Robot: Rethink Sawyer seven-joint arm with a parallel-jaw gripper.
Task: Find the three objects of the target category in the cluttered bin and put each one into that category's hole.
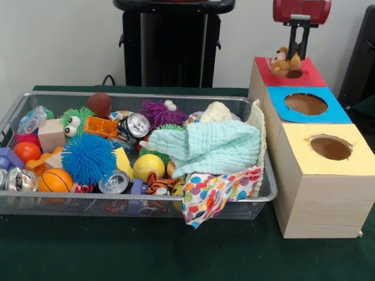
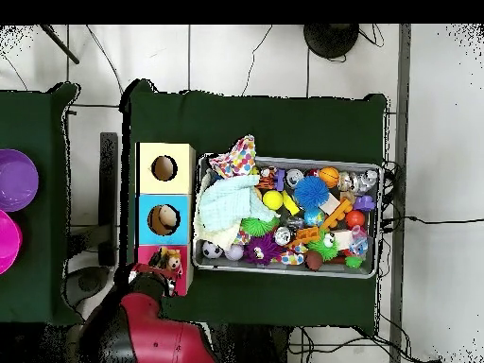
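One stuffed toy (image 1: 285, 60) sits at the red hole (image 1: 294, 74), seemingly under the end effector (image 1: 299, 54).

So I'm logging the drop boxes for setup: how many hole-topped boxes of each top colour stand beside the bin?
Red-topped box: 1
Blue-topped box: 1
Yellow-topped box: 1
Total: 3
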